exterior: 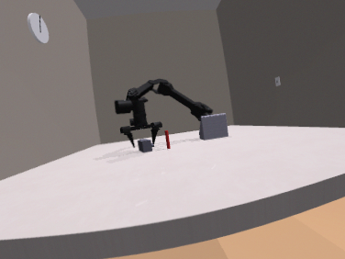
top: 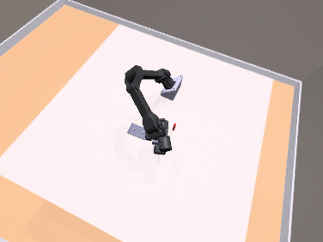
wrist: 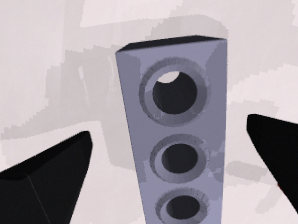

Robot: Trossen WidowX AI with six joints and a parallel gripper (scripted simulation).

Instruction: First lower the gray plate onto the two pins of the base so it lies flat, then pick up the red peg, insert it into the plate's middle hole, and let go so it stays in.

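The gray plate (wrist: pixel 172 131) is a block with three holes in a row; in the wrist view it lies between the open fingers. In the exterior view the plate (exterior: pixel 145 146) sits low on the table. In the top view the arm mostly hides it. The base (top: pixel 137 130), a flat gray slab with two pins, lies to the left of the gripper, partly covered by the arm. The red peg (top: pixel 174 127) (exterior: pixel 167 140) stands upright right of the gripper. My gripper (wrist: pixel 168 130) (exterior: pixel 143 146) is open, its fingertips low on both sides of the plate, holding nothing.
The arm is mounted on a gray wedge-shaped block (top: pixel 173 92) (exterior: pixel 214 126) behind the work area. The white table top (top: pixel 206 172) (exterior: pixel 183 184) has a gray edge (exterior: pixel 138 234). Shadows of the arm fall around the plate.
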